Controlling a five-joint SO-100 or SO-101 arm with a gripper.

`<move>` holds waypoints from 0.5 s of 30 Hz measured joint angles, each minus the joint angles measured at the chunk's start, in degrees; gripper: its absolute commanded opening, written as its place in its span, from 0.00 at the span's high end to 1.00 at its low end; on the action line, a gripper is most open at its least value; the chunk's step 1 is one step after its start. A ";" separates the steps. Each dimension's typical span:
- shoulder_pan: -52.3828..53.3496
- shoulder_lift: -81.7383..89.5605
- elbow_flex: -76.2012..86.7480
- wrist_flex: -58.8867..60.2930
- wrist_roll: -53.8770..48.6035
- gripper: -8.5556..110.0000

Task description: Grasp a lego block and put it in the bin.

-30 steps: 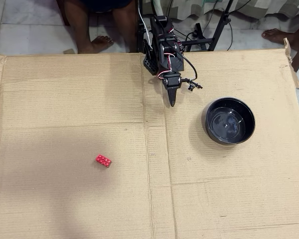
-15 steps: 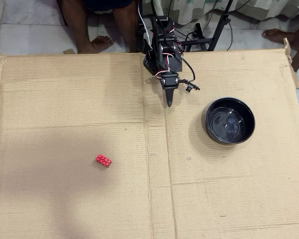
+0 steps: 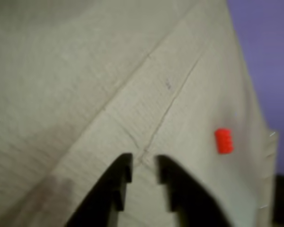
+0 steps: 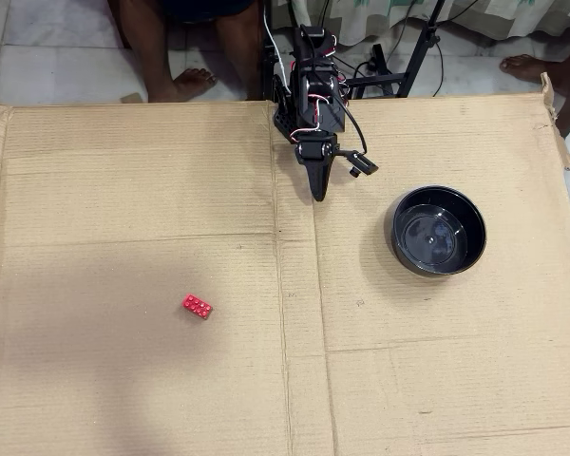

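Your work surface is a flattened cardboard sheet (image 4: 123, 190) covering most of the overhead view; its crease lines run under the arm. The bin (image 4: 438, 230) sits on it at about 4 o'clock from the claw, near, upright and empty. The arm (image 4: 309, 90) stands at the 12 o'clock edge of the sheet, folded close to its base.

The gripper (image 4: 316, 195) points toward 6 o'clock in the overhead view. In the wrist view the gripper (image 3: 144, 165) shows a narrow slit of cardboard between its tips: nearly pressed together, holding nothing.

The lego block (image 4: 198, 306) lies flat on the cardboard, well apart from the claw, at roughly 7 o'clock from it in the overhead view. Its long axis runs from 10 to 4 o'clock. In the wrist view the lego block (image 3: 223, 140) appears at 2 o'clock of the tips, so your approach must swing that way and reach out.

Compared with the earlier overhead frames, the claw has rotated slightly toward the block's side and drawn closer to the base. Block and bin have not moved.
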State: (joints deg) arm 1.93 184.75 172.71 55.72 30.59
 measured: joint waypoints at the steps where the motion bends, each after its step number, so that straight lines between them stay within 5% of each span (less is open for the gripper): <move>1: 0.00 -2.55 -1.76 0.00 2.55 0.75; 15: 0.44 -34.19 -27.16 -0.09 21.27 0.68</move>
State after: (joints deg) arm 2.37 150.56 145.55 55.63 51.86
